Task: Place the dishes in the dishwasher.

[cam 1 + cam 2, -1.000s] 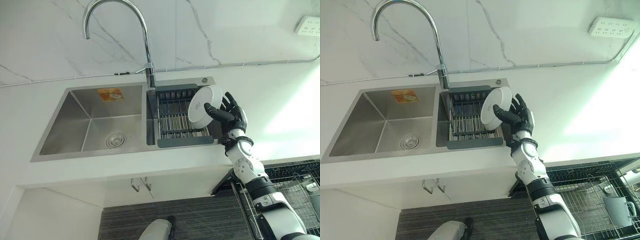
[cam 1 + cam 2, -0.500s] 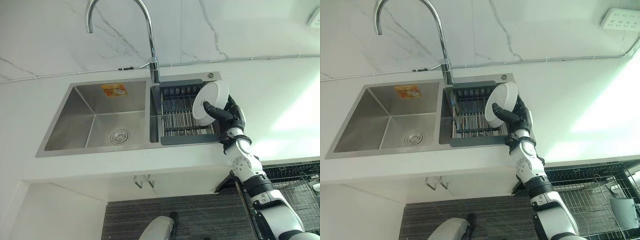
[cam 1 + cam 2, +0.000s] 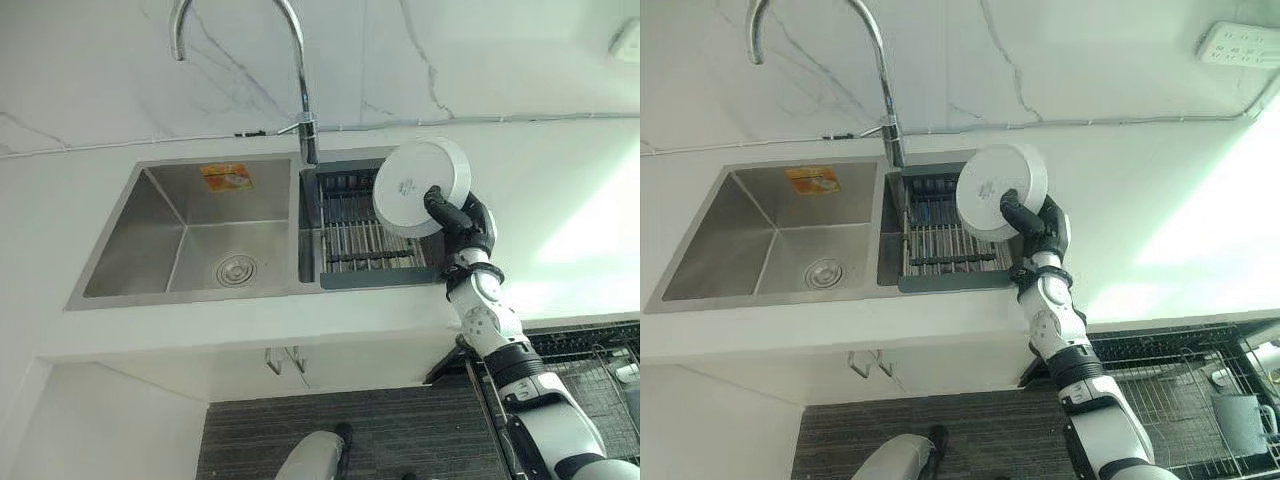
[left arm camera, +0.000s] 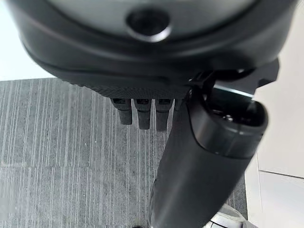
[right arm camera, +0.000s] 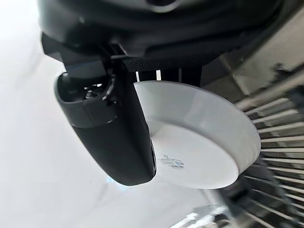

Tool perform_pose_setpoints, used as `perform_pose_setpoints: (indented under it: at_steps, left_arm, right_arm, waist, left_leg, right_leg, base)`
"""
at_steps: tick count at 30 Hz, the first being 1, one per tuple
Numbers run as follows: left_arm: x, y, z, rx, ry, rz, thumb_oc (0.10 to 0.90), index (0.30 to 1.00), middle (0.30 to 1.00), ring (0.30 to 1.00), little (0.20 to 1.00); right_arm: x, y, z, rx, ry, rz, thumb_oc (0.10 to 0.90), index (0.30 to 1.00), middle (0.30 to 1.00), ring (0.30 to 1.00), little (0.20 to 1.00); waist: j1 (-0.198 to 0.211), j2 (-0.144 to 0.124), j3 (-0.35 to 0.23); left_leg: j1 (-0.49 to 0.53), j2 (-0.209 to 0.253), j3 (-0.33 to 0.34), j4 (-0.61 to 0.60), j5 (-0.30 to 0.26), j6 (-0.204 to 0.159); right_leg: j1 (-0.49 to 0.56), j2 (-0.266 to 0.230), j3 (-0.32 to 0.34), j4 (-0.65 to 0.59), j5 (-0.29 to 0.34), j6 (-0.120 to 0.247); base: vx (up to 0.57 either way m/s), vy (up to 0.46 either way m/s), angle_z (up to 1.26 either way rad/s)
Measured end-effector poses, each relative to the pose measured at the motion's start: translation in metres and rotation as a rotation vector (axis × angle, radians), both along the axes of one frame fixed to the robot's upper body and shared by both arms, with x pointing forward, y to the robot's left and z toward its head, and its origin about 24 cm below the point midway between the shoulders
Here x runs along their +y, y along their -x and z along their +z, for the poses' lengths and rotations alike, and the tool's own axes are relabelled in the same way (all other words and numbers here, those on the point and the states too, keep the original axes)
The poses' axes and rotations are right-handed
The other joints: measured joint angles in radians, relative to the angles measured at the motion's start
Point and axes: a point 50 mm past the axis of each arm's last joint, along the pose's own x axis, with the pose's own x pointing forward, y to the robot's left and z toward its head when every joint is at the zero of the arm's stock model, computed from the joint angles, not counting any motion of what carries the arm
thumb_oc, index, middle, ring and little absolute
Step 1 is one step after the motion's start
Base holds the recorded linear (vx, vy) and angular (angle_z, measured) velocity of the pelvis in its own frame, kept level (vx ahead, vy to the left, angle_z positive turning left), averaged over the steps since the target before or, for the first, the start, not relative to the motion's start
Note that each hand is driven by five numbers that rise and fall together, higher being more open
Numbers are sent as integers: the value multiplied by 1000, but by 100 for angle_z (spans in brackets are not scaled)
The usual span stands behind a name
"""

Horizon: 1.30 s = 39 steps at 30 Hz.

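- Left eye view: I have the right hand (image 3: 466,222) clamped on the white plate (image 3: 420,187), thumb across its underside, fingers behind. The plate stands on edge above the hand, lifted clear of the drying rack (image 3: 362,240) that sits in the sink (image 3: 190,240) just beyond the hand. The white table (image 3: 560,200) spreads out to the far side of the hand.
- Right eye view: the dishwasher rack (image 3: 1170,400) lies well below the hand, down by my forearm, with a grey mug (image 3: 1237,420) standing in it. I judge the pick-up done and the carry to the dishwasher, with the placing, yet to come. I see no other dish in the drying rack, though its slots are hard to read.
- Left wrist view: my left hand (image 4: 142,111) hangs over the dark floor (image 4: 57,156), fingers straight and apart from the thumb, holding nothing.
- Right wrist view: the thumb (image 5: 111,128) presses the plate's base, the fingertips wrap its rim, the grip looks firm.
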Motion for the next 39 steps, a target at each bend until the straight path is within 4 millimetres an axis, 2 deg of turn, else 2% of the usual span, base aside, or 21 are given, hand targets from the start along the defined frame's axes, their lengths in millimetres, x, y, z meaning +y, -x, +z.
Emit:
perform_pose_setpoints:
  at_steps: [2,3,4,5,6,7,9,10,12,13,15,17,20,22,23,24,27,31,35,39]
  left_arm:
    - [1,-3,0,-13,-4,2,800,900,900,900,900]
    - [3,0,1,-6,-12,-3,800,900,900,900,900]
    - [3,2,1,-5,-14,-2,800,900,900,900,900]
    - [3,-4,1,-19,-14,-5,800,900,900,900,900]
    - [4,1,1,-8,-16,6,800,900,900,900,900]
    - [4,1,1,-12,-16,6,800,900,900,900,900]
    - [5,-3,1,-20,-22,2,800,900,900,900,900]
    - [5,-5,1,-28,-22,-5,800,900,900,900,900]
    - [5,1,1,-5,-31,-33,800,900,900,900,900]
    - [4,5,0,11,-27,-37,800,900,900,900,900]
    - [1,12,-1,27,-20,-48,800,900,900,900,900]
    - [0,17,-2,37,-19,-64,800,900,900,900,900]
    - [-2,14,-3,19,-26,-113,800,900,900,900,900]
    - [-8,20,-4,39,-13,-116,800,900,900,900,900]
    - [-9,22,-5,71,-13,-145,800,900,900,900,900]
    - [-10,25,-5,89,-10,-151,800,900,900,900,900]
    - [-14,30,-6,100,4,-163,800,900,900,900,900]
    - [-16,29,-6,105,11,-150,800,900,900,900,900]
    - [-16,26,-6,109,12,-149,800,900,900,900,900]
    - [-16,22,-5,93,15,-140,800,900,900,900,900]
  right_arm:
    - [6,11,15,-109,-31,23,400,300,300,300,300]
    - [16,27,27,-214,-51,81,400,300,300,300,300]
    - [20,33,34,-269,-60,104,400,300,300,300,300]
    - [21,36,41,-311,-66,117,400,300,300,300,300]
    - [24,41,50,-357,-70,142,400,300,300,300,300]
    - [25,44,56,-399,-68,164,400,300,300,300,300]
    - [21,52,72,-496,-55,177,400,300,300,300,300]
    - [17,56,77,-524,-48,173,400,300,300,300,300]
    - [10,72,81,-587,-55,174,400,300,300,300,300]
    - [7,79,83,-612,-57,171,400,300,300,300,300]
    - [0,87,81,-619,-44,153,400,300,300,300,300]
    - [-12,90,74,-596,-31,97,400,300,300,300,300]
    - [-45,103,56,-513,65,-39,400,300,300,300,300]
    - [-65,110,41,-429,100,-124,400,300,300,300,300]
    - [-88,124,29,-373,114,-225,400,300,300,300,300]
    - [-105,134,23,-339,134,-298,400,300,300,300,300]
    - [-128,139,7,-262,136,-401,400,300,300,300,300]
    - [-142,138,-28,-97,138,-446,400,300,300,300,300]
    - [-131,133,-58,58,158,-374,400,300,300,300,300]
    - [-116,128,-67,104,199,-283,400,300,300,300,300]
  waist:
    - [-33,-11,0]
    - [-64,-30,-1]
    - [-81,-38,-3]
    - [-110,-46,-3]
    - [-113,-55,-4]
    - [-117,-63,-9]
    - [-162,-77,-18]
    - [-183,-79,-24]
    - [-192,-78,-51]
    - [-213,-73,-55]
    - [-228,-63,-65]
    - [-259,-53,-71]
    - [-283,-46,-78]
    - [-317,-44,-79]
    - [-361,-44,-79]
    - [-379,-45,-78]
    - [-384,-49,-77]
    - [-372,-56,-72]
    - [-349,-45,-78]
    - [-318,-44,-77]
  left_leg:
    - [4,19,23,-4,4,-6]
    - [17,36,50,-15,6,-12]
    - [19,44,60,-17,6,-17]
    - [21,53,70,-18,8,-21]
    - [31,68,101,-23,6,-28]
    - [39,82,125,-23,0,-35]
    - [50,99,147,-24,-9,-50]
    - [53,105,157,-23,-12,-54]
    - [61,119,191,-21,-18,-59]
    - [68,123,202,-15,-20,-56]
    - [79,126,205,-16,-29,-55]
    - [89,127,210,-16,-39,-54]
    - [106,133,253,-29,-39,-55]
    - [125,142,294,-46,-42,-56]
    - [126,149,304,-50,-47,-64]
    - [129,151,310,-51,-46,-66]
    - [136,157,323,-54,-51,-70]
    - [130,157,324,-56,-52,-71]
    - [104,157,319,-52,-48,-67]
    - [96,152,294,-51,-47,-65]
  right_leg:
    - [-13,11,23,0,5,2]
    - [-21,20,47,-1,16,-5]
    - [-29,27,62,-1,19,-10]
    - [-34,34,71,-3,21,-14]
    - [-45,43,103,-1,23,-17]
    - [-51,44,110,-1,28,-22]
    - [-53,46,111,-2,37,-26]
    - [-56,49,117,-2,37,-27]
    - [-74,59,156,-2,45,-32]
    - [-75,64,175,-3,49,-30]
    - [-86,71,215,-6,58,-29]
    - [-88,77,241,-7,64,-26]
    - [-98,81,278,-14,77,-18]
    - [-103,78,291,-22,87,-19]
    - [-103,83,292,-37,100,-17]
    - [-104,88,301,-42,105,-18]
    - [-107,90,307,-43,110,-20]
    - [-116,89,307,-39,111,-20]
    - [-138,88,303,-34,115,-22]
    - [-128,82,277,-39,114,-22]
  base:
    - [-166,-115,-51]
    - [-138,-94,-69]
    - [-99,-79,-64]
    - [-80,-83,-64]
    - [-40,-70,-83]
    - [-41,-71,-94]
    - [-40,-73,-54]
    - [-43,-64,-39]
    - [-37,-34,-63]
    - [-22,-24,-65]
    - [-9,-24,-62]
    - [-13,-30,-48]
    - [-22,-42,-42]
    - [-30,-59,-62]
    - [-41,-74,-43]
    - [-36,-73,-34]
    - [-16,-31,-21]
    - [-37,-34,0]
    - [-21,-21,3]
    - [27,-4,20]
